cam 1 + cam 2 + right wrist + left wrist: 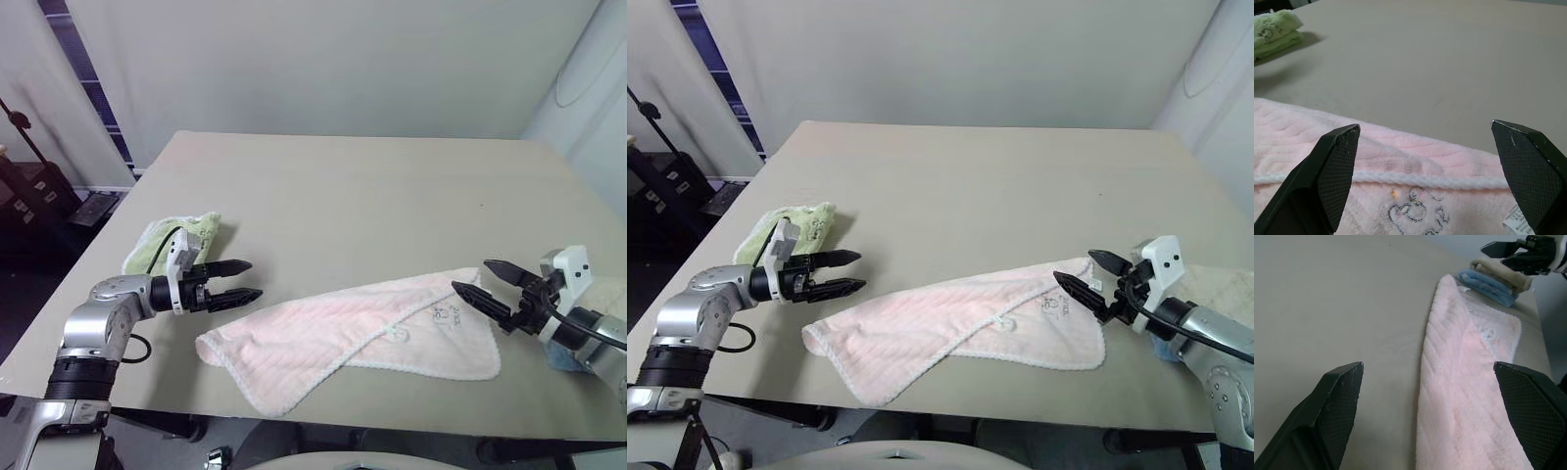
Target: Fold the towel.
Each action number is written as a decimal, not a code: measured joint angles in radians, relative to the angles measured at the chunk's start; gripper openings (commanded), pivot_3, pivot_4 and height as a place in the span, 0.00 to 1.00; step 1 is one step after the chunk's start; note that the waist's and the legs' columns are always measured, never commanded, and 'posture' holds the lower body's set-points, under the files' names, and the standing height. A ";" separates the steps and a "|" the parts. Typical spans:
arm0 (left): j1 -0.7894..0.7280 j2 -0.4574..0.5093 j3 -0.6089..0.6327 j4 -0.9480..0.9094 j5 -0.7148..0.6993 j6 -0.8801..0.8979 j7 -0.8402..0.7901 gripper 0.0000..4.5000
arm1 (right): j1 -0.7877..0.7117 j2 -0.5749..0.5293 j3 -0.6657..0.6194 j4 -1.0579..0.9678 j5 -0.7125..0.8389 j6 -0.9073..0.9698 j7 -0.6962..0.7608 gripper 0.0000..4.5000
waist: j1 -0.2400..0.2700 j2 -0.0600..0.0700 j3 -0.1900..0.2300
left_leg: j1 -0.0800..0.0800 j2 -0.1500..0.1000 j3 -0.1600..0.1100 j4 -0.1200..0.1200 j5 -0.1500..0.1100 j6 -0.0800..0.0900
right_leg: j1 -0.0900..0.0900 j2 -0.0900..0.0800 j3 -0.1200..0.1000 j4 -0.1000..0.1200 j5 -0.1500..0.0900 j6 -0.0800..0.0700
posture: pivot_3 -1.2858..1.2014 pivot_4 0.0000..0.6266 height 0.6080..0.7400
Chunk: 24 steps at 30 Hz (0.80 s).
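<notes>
Left eye view looks down over a beige table with the towel lying loosely folded near its front edge, stretched slantwise from the front middle toward the right edge. It is pale pink and ribbed, trimmed with a white scalloped edging, and one layer is folded over the other so that the edging runs across its middle. A small dark embroidered mark sits near the towel's right end (with a white tag just beside it in the right wrist view). The left gripper hovers just off the towel's left end, fingers spread wide and holding nothing. The right gripper hangs over the towel's right end, likewise wide apart and empty. A light green towel lies folded near the left edge, behind the left gripper. At the right edge, a beige towel rests on a light blue cloth.
</notes>
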 measured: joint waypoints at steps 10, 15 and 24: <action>-0.017 -0.013 -0.021 0.008 0.003 -0.002 0.003 1.00 | -0.010 0.001 0.025 0.003 -0.019 0.009 -0.036 0.99 | 0.001 0.000 0.000 | 0.000 0.000 0.000 0.000 0.000 0.000 | -0.001 0.000 0.000 -0.001 0.000 0.000 | 0.52 0.00 0.93; -0.047 -0.006 -0.024 0.030 0.015 -0.015 -0.014 1.00 | -0.004 -0.057 0.045 0.006 -0.107 0.037 -0.084 0.99 | 0.001 0.000 0.000 | 0.000 0.000 0.000 0.000 0.000 0.000 | -0.001 0.000 0.000 -0.001 0.000 0.000 | 0.52 0.00 0.93; -0.108 -0.031 -0.073 0.068 0.045 -0.030 -0.025 1.00 | -0.141 -0.067 0.168 0.248 -0.323 -0.105 -0.133 0.99 | 0.000 0.000 0.000 | 0.000 0.000 0.000 0.000 0.001 -0.001 | -0.001 0.000 0.000 -0.001 0.000 0.000 | 0.52 0.00 0.93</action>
